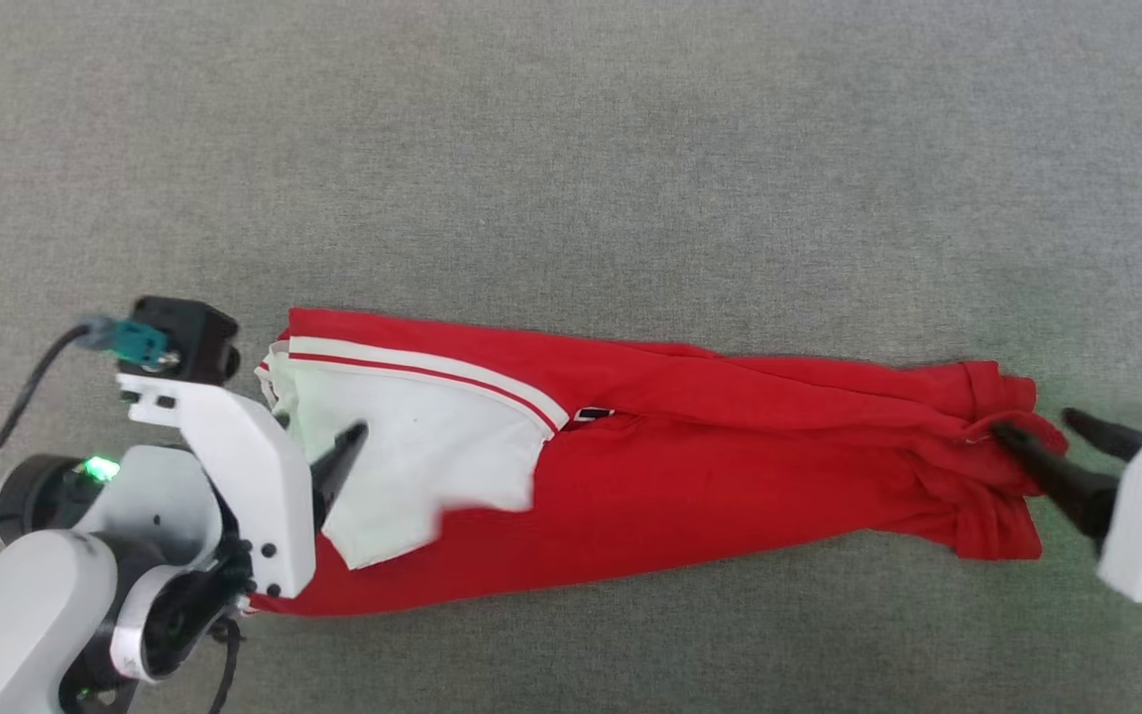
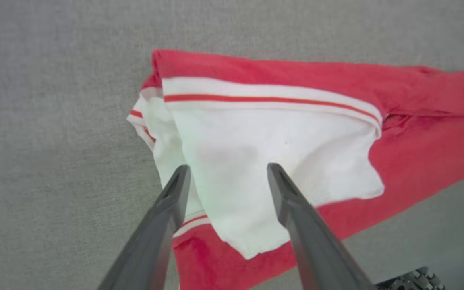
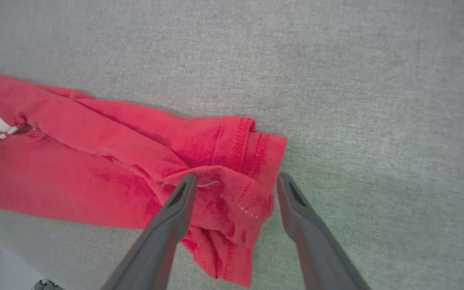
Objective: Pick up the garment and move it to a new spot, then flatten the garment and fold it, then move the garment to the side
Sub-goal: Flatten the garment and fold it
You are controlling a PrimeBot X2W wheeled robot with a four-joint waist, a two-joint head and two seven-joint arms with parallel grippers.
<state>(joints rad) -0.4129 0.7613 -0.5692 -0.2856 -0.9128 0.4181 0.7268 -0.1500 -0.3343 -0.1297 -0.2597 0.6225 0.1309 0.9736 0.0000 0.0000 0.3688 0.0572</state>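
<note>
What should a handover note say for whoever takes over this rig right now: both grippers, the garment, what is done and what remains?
Left gripper: open, holding nothing, fingers over the white sleeve at the left end of the garment.
Right gripper: open, holding nothing, at the hem; one finger is over red cloth, the other over the gray surface.
The garment lies on the gray surface as a long narrow band, with the sleeve on top and the hem end bunched.
Done, it seems: moved, laid out, folded lengthwise.
Left: probably fold it shorter, then move it aside.

Head view: left gripper (image 1: 328,446) hides the garment (image 1: 690,476) corner at 8 o'clock; right gripper (image 1: 1035,424) is cropped at 3 o'clock.
</note>
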